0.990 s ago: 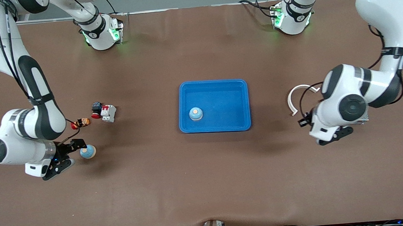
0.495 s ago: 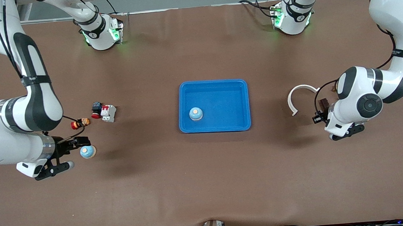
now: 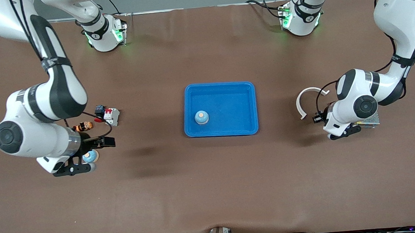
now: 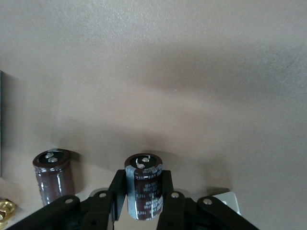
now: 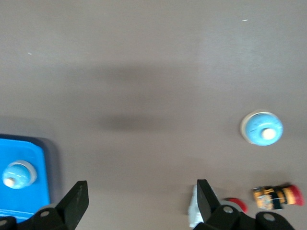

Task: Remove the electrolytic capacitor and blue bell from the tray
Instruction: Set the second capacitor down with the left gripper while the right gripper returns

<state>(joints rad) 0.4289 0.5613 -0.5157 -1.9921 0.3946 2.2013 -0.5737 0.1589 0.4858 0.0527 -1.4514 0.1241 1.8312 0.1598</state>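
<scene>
My left gripper (image 4: pixel 144 191) is shut on a dark brown capacitor (image 4: pixel 144 184) and holds it upright just above the table. In the front view the left gripper (image 3: pixel 331 126) hides it. A second capacitor (image 4: pixel 53 175) stands on the table beside it. My right gripper (image 3: pixel 88 156) is wide open and empty, in the air over a blue bell (image 3: pixel 91 156) on the table. In the right wrist view (image 5: pixel 140 191) that bell (image 5: pixel 261 128) lies outside its fingers. Another blue bell (image 3: pixel 201 117) sits in the blue tray (image 3: pixel 219 84).
A white curved piece (image 3: pixel 307 100) and a metal mesh box (image 3: pixel 371 121) lie by the left gripper. A white breaker (image 3: pixel 111 116), a small black part (image 3: pixel 99 109) and a red-orange push button (image 3: pixel 84 126) lie by the right gripper, farther from the front camera than the bell.
The right arm has swung round and its open gripper now sits over the bell. The left hand has come down and now covers the capacitor in the front view.
</scene>
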